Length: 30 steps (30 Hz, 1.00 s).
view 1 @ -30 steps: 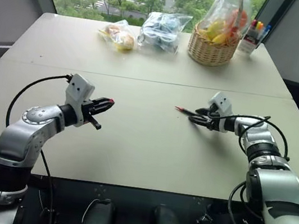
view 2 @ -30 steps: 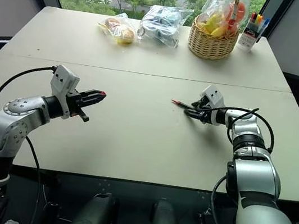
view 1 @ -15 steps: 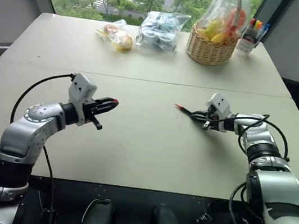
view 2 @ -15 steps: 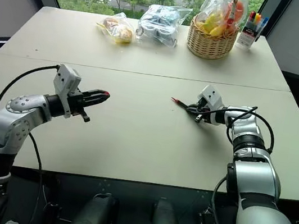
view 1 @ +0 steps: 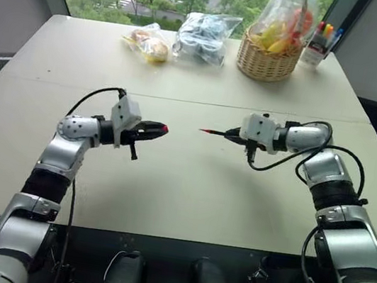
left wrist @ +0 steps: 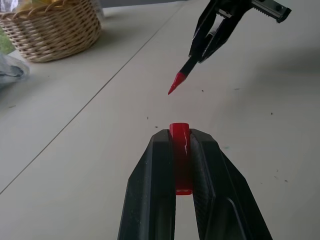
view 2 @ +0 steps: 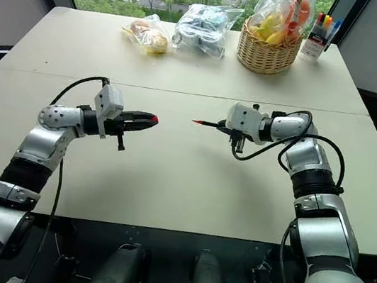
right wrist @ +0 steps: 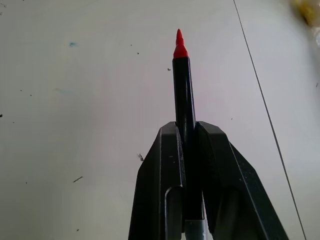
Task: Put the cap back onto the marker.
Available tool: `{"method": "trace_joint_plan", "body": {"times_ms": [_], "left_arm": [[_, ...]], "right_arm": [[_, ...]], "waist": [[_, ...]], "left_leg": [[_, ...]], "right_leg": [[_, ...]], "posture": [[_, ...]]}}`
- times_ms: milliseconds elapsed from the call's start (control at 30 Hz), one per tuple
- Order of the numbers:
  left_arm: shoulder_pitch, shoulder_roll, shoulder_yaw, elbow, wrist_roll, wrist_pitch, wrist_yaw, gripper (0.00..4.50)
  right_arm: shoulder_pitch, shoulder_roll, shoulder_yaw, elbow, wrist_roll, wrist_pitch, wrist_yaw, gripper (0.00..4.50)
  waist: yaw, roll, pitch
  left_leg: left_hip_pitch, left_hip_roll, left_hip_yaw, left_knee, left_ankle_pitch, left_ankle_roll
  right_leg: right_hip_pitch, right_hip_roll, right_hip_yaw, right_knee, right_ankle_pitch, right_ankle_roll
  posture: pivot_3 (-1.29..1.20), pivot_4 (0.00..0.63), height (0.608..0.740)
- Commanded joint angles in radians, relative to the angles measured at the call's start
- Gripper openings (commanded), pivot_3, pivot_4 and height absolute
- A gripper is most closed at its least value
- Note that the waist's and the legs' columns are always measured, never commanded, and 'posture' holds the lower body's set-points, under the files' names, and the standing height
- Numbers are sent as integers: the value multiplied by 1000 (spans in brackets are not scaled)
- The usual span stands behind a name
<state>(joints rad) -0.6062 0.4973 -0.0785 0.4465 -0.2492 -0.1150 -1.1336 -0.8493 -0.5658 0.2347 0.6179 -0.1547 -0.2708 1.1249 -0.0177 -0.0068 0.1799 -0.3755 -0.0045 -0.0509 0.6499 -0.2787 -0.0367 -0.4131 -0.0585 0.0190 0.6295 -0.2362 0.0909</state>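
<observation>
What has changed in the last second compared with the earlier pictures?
The right end effector took hold of the marker, lifted it off the table and swung it toward the left end effector, which brought the cap closer to the marker tip. The cap stays gripped; basket and bags unmoved.

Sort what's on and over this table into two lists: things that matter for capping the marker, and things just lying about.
For the job:
- cap, clamped in the left hand
- marker, clamped in the right hand, red tip facing the cap, a gap between them

Lying about, at the table's far edge:
- wicker basket of bagged fruit
- two filled plastic bags
- cup of coloured pens
</observation>
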Motion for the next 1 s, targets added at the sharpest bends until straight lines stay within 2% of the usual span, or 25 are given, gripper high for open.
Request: {"method": "trace_joint_plan", "body": {"times_ms": [33, 400, 700, 1000], "left_arm": [[-43, -14, 9, 97, 12, -155, -54, 0], [-131, -45, 0, 301, 52, -366, -120, 0], [-128, -53, -15, 316, 67, -419, -170, 0], [-135, -56, -9, 333, 77, -433, -153, 0]], "right_arm": [[12, -10, 9, -92, 3, 24, 3, 65], [37, 4, 25, -211, 29, 121, 13, 65], [39, 8, 24, -297, 82, 204, 60, 65], [44, 10, 35, -338, 98, 238, 80, 65]], "waist": [[0, 0, 0], [0, 0, 0], [1, 0, 0], [1, 0, 0]], "left_leg": [[0, 0, 0, 0, 0, 0], [0, 0, 0, 0, 0, 0], [0, 0, 0, 0, 0, 0], [0, 0, 0, 0, 0, 0]], "right_leg": [[0, 0, 0, 0, 0, 0], [0, 0, 0, 0, 0, 0], [0, 0, 0, 1, 0, 0], [0, 0, 0, 1, 0, 0]], "posture": [[0, 150, 740], [0, 150, 740], [0, 150, 740], [0, 150, 740]]}}
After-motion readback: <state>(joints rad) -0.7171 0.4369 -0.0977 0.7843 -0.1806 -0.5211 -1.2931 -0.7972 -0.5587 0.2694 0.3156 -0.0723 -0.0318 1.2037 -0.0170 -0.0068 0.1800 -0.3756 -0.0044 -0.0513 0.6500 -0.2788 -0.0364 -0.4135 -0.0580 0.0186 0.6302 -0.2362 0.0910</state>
